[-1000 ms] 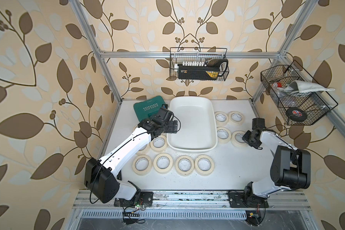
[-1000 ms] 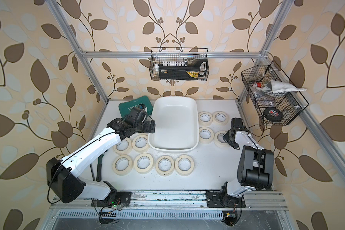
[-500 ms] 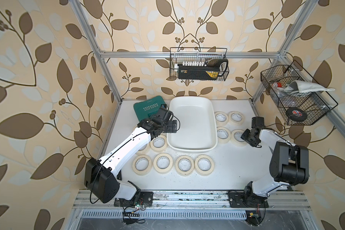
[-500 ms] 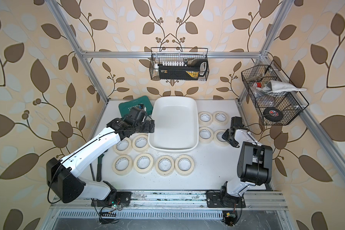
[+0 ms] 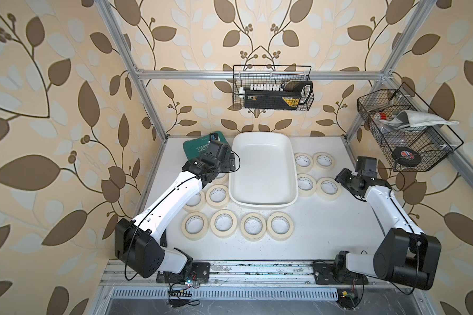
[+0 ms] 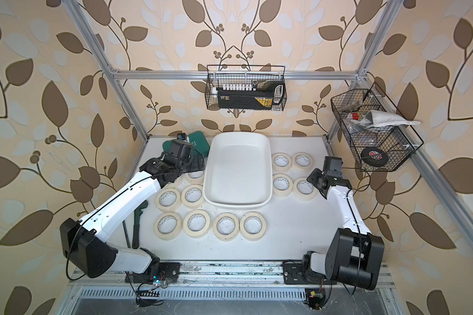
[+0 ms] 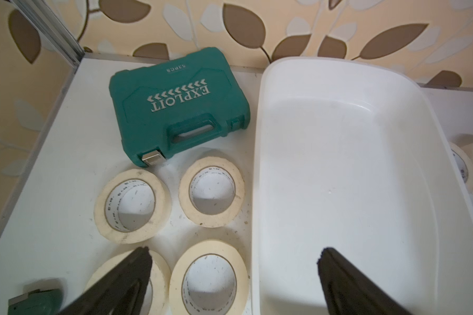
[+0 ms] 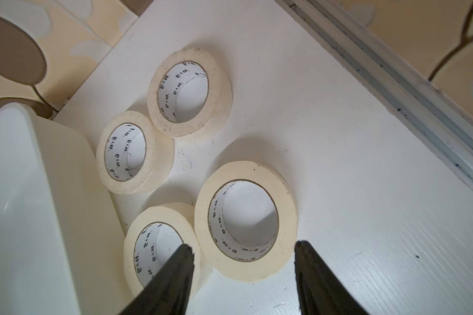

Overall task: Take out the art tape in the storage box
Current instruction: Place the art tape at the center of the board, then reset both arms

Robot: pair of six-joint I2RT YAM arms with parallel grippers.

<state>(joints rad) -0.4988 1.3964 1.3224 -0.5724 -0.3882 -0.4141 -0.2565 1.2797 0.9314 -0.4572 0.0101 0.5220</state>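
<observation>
Rolls of art tape [image 5: 224, 223] lie flat on the table [image 5: 325, 231], every one in view outside the storage box [image 5: 262, 206]: four in the nearest row, more along its left side, four on its right. Your right gripper [image 8: 243, 248] is partly open and empty. The right wrist view puts one of those right-side rolls just ahead of its fingertips, ungripped. Your left gripper [image 7: 234, 252] is spread wide, holds nothing, and straddles the box's left rim. Farther back sits the teal case [image 7: 175, 109]. A wrench [image 6: 138, 218] beside the left arm shows in the left wrist view too.
</observation>
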